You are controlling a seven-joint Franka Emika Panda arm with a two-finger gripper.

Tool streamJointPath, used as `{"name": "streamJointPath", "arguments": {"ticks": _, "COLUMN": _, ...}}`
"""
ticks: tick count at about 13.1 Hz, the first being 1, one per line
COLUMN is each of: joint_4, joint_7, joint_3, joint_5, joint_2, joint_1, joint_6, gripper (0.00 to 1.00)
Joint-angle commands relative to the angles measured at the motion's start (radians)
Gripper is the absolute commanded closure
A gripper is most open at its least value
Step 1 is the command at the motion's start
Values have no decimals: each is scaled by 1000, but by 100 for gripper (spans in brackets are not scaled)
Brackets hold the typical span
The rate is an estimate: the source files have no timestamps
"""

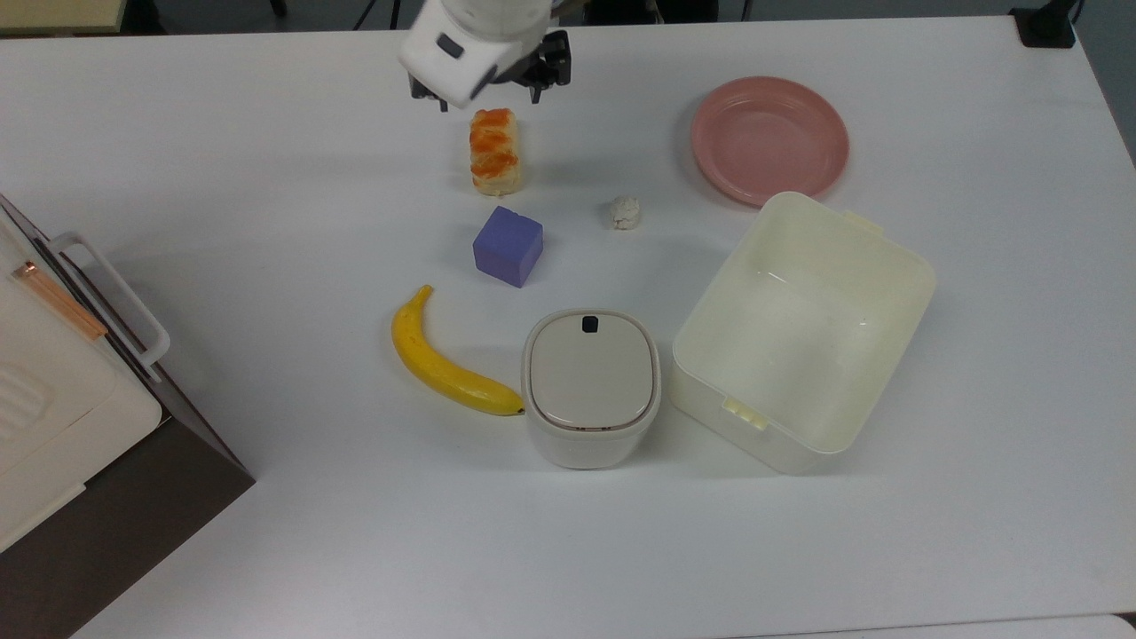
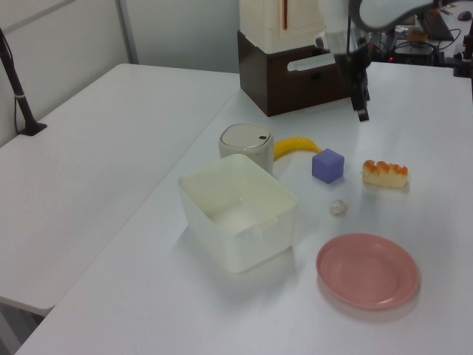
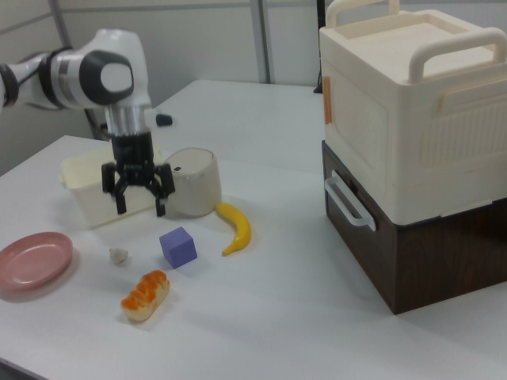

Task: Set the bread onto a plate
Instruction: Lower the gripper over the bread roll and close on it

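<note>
Nothing is done yet: the gripper (image 3: 138, 204), fingers spread and empty, seems to hover above the bread (image 1: 493, 151) near the worktop's far edge in the top view, well apart from the bare plate (image 1: 769, 138).

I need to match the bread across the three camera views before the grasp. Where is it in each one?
Top view: the bread lies upper centre, lengthwise up-down, just below the gripper.
Left view: the bread lies at right-centre, to the left view's right of the purple cube.
Right view: the bread lies lower left, near the front table edge.
Shared landmark: the purple cube, next to the bread in every view.
</note>
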Motion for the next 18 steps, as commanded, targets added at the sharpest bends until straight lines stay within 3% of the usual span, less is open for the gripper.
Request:
{"name": "streamJointPath", "arguments": {"ticks": 1, "joint_4": -150, "joint_7": -15, "joint_3": -11, "joint_5": -26, "joint_2": -37, "joint_1": 22, "joint_6": 77, "gripper": 0}}
{"name": "streamJointPath", "arguments": {"ticks": 4, "joint_4": -254, "joint_7": 10, "joint_3": -11, "joint_5": -52, "joint_2": -31, "joint_1": 25, "joint_6": 185, "gripper": 0}}
{"name": "streamJointPath", "arguments": {"ticks": 10, "joint_4": -319, "joint_7": 27, "joint_3": -13, "joint_5": -104, "joint_2": 16, "joint_1": 25, "joint_6": 246, "gripper": 3}}
{"name": "streamJointPath", "arguments": {"ticks": 14, "joint_4": -320, "joint_7": 129, "joint_3": -13, "joint_5": -127, "joint_2": 78, "joint_1": 59, "joint_6": 302, "gripper": 4}}
{"name": "streamJointPath", "arguments": {"ticks": 17, "joint_4": -320, "joint_7": 136, "joint_3": -13, "joint_5": -129, "joint_2": 96, "joint_1": 61, "joint_6": 327, "gripper": 23}}
{"name": "streamJointPath", "arguments": {"ticks": 18, "joint_4": -319, "joint_7": 136, "joint_3": -13, "joint_5": -130, "joint_2": 98, "joint_1": 62, "joint_6": 327, "gripper": 39}}
